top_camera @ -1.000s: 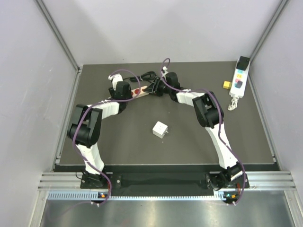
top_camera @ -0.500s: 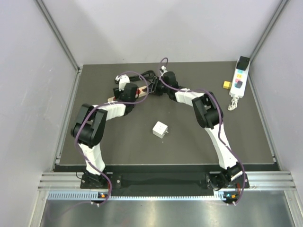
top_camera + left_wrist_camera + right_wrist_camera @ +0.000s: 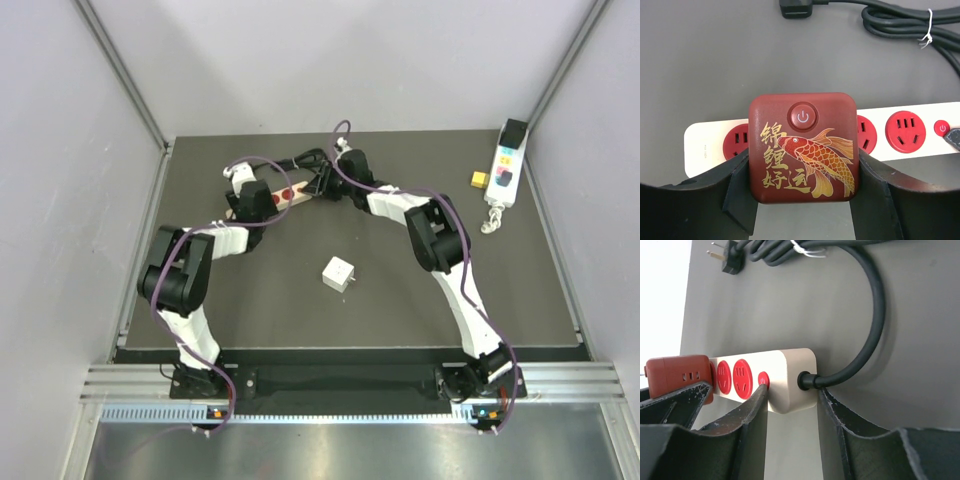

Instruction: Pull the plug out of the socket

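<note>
A dark red plug point(image 3: 804, 147) with a gold koi picture sits over the white socket strip point(image 3: 702, 147). My left gripper point(image 3: 804, 169) is shut on it, one finger pressed against each side. Whether its pins are in the socket is hidden. In the top view the left gripper point(image 3: 248, 202) covers the left part of the strip point(image 3: 285, 196). My right gripper point(image 3: 792, 400) is shut on the strip's cable end point(image 3: 790, 375), beside the small red switch. The plug point(image 3: 677, 374) shows at the far left of the right wrist view.
The strip's black cable point(image 3: 875, 315) loops back to a tied coil point(image 3: 905, 22) with its own black plug point(image 3: 797, 7). A white cube adapter point(image 3: 339, 273) lies mid-table. A second socket strip and a small yellow block point(image 3: 482, 179) lie at the right.
My left gripper swung right along the strip, then came back left and a little nearer. The strip and the right gripper shifted slightly left.
</note>
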